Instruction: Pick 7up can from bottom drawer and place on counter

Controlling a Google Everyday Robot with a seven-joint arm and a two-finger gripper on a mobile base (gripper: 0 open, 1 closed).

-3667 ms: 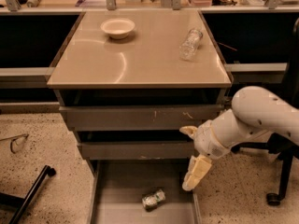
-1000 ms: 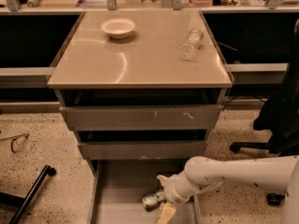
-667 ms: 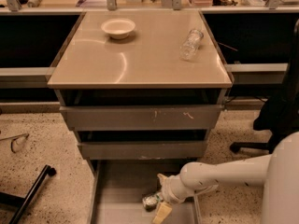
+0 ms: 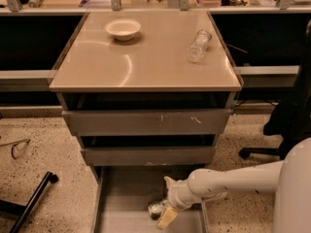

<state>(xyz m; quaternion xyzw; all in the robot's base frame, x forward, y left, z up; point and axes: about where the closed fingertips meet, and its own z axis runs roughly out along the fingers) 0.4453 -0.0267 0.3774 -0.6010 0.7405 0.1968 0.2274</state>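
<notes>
The 7up can [image 4: 156, 208] lies on its side on the floor of the open bottom drawer [image 4: 121, 217], partly hidden behind my gripper. My gripper [image 4: 165, 212] reaches into the drawer from the right on a white arm [image 4: 233, 181], with its cream fingers [image 4: 166, 218] right at the can. The counter [image 4: 146, 57] is the tan top of the cabinet above.
A white bowl [image 4: 123, 28] stands at the counter's back left and a clear plastic bottle [image 4: 199, 45] lies at its back right. Two upper grey drawers [image 4: 146, 123] stick out slightly. A black chair base [image 4: 262, 152] is on the right, a black bar [image 4: 29, 203] on the left.
My arm has come down from beside the drawers into the bottom drawer, and the gripper has moved left onto the can. The can has stayed in place.
</notes>
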